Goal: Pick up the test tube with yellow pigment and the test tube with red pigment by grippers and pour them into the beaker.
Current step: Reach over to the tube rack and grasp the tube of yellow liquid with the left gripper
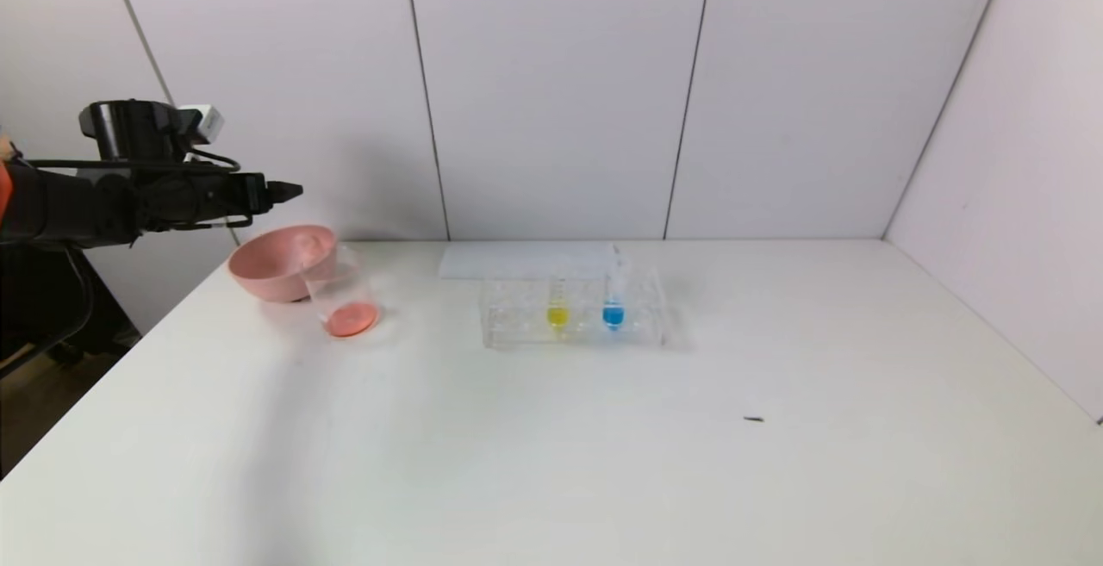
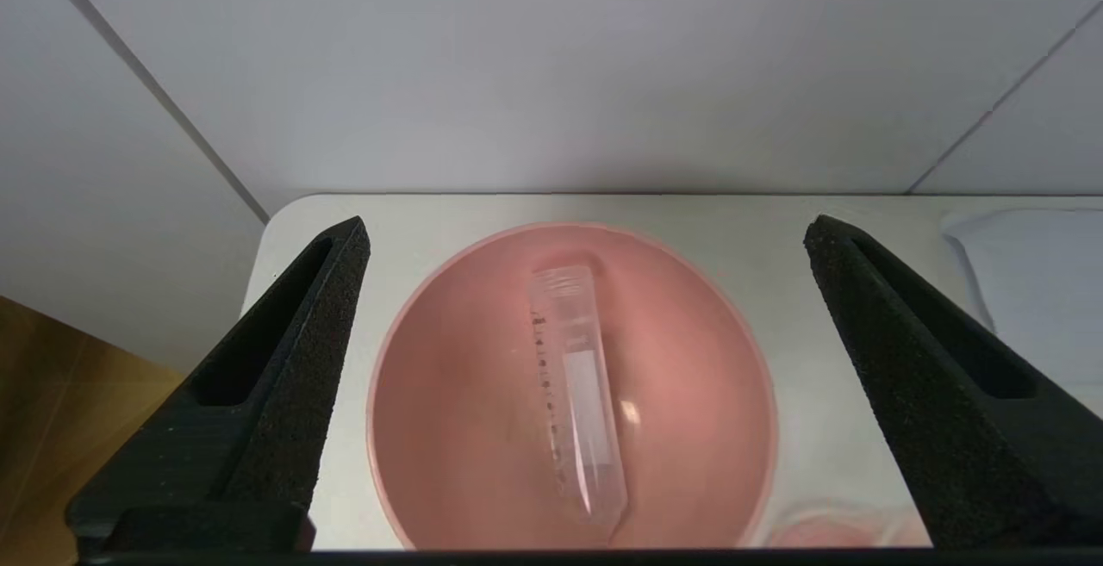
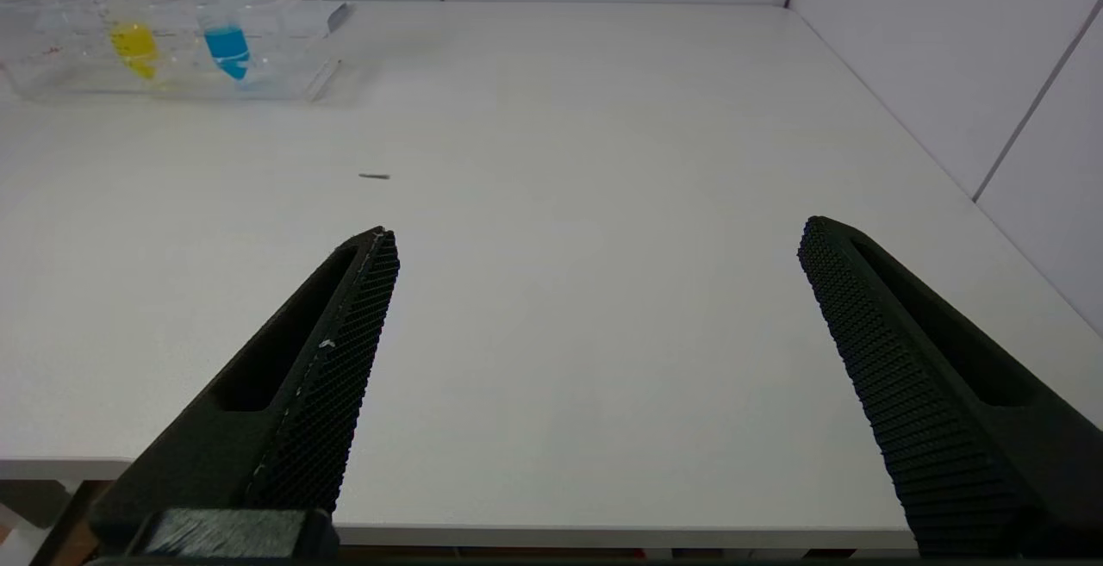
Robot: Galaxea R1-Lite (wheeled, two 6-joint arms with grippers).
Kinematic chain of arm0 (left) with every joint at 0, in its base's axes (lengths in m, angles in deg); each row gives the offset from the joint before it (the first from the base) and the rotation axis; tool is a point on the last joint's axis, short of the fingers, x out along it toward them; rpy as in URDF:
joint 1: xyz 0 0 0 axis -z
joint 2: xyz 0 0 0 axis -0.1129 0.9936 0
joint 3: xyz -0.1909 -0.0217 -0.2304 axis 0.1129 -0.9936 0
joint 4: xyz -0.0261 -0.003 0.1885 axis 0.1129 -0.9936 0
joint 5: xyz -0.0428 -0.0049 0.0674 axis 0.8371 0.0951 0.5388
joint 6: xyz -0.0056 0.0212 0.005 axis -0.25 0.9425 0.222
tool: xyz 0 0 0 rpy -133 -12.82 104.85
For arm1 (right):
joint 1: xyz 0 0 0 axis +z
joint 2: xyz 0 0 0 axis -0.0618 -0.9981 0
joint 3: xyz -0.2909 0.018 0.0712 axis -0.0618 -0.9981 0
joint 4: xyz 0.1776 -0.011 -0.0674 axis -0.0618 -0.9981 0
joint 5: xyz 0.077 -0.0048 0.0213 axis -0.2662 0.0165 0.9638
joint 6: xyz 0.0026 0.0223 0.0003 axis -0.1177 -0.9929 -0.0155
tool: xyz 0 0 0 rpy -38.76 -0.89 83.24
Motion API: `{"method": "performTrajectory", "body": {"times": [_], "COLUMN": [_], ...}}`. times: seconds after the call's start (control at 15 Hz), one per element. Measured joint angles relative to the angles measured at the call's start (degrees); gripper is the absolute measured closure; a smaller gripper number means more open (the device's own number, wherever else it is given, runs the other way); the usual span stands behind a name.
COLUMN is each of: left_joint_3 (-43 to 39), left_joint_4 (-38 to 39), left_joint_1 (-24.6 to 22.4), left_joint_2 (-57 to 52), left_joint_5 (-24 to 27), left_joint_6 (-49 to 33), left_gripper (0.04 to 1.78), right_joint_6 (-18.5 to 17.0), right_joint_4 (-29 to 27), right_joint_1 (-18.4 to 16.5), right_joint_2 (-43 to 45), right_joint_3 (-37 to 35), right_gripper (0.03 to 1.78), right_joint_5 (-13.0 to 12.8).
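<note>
My left gripper point(image 1: 289, 191) point(image 2: 588, 230) hangs open above the pink bowl point(image 1: 280, 247) point(image 2: 448, 394), with nothing between its jaws. A clear marked tube point(image 2: 573, 376) lies loose inside that bowl and shows no liquid. No test tube with red pigment is in view. The beaker point(image 1: 343, 295) point(image 2: 827, 531) stands right next to the bowl and has red-orange liquid at its bottom. The test tube with yellow pigment point(image 1: 557, 307) point(image 3: 133, 36) stands upright in the clear rack point(image 1: 517, 316) point(image 3: 52, 66). My right gripper point(image 3: 596, 230) is open over the table's near edge, far from the rack.
A tube with blue liquid point(image 1: 613, 307) point(image 3: 226, 40) stands beside the yellow one in the rack. A pale flat sheet point(image 1: 517, 260) lies behind the rack. A small dark speck point(image 1: 754, 419) point(image 3: 374, 176) lies on the white table. Wall panels close the back and right sides.
</note>
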Motion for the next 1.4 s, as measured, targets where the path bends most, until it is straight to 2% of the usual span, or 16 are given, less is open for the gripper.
{"method": "performTrajectory", "body": {"times": [0.8,1.4], "left_joint_3": [-22.70,-35.89], "left_joint_4": [1.63,1.62], "left_joint_1": [4.94,16.19], "left_joint_2": [-27.01,-42.67], "left_joint_5": [0.50,0.37], "left_joint_6": [1.35,3.19], "left_gripper": [0.06,0.06], "right_joint_6": [0.00,0.00], "right_joint_4": [0.00,0.00], "right_joint_1": [0.00,0.00], "right_joint_2": [0.00,0.00], "right_joint_3": [0.00,-0.02], "right_gripper": [0.11,0.11], "right_joint_5": [0.00,0.02]}}
